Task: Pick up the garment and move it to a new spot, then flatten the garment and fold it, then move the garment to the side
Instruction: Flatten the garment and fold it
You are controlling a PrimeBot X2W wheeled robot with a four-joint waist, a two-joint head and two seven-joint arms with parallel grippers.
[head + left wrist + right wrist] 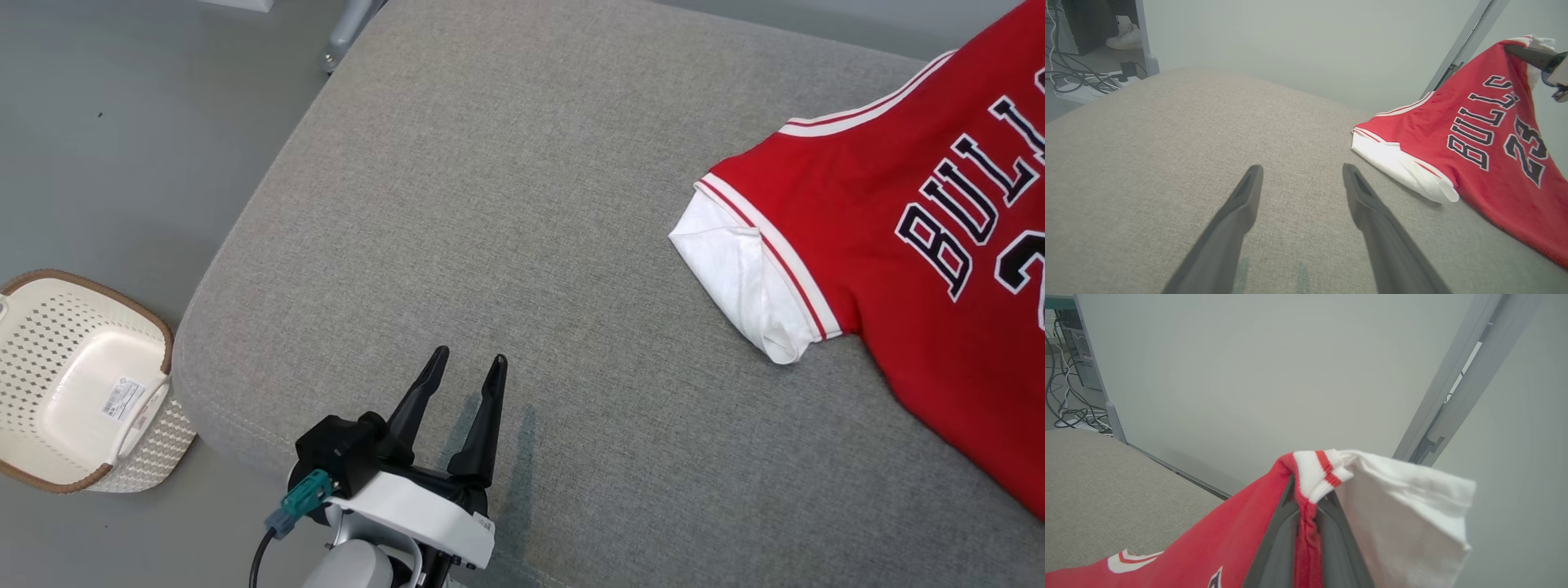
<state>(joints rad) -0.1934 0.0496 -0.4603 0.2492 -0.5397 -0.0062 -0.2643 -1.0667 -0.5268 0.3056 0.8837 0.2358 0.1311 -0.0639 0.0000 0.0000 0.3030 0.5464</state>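
A broad grey cushion (490,204) is spread across the head view. The shirt (898,269) is laid on its right part, with one far corner drawn up off the fabric. The shirt is judged to be light, soft and limp, so no shape will be kept where it is not supported, and sagging and bunching are to be expected once it is lifted. It is best taken at a hem, a shoulder seam or a sleeve edge, where the cloth is doubled and less likely to slip. It is seen as red with black lettering (971,196) outlined in white, red and white striped trim, and a short white sleeve (743,278) lying flat toward the middle of the cushion. A pale perforated basket (82,282) with a brown rim is set on the floor at the left, well apart from the shirt. The left claw (471,359) is held released above bare cushion, nothing between its fingers. The right claw (1308,506) is clenched on the shirt, a gathered red fold and striped trim being pinched between its fingers.
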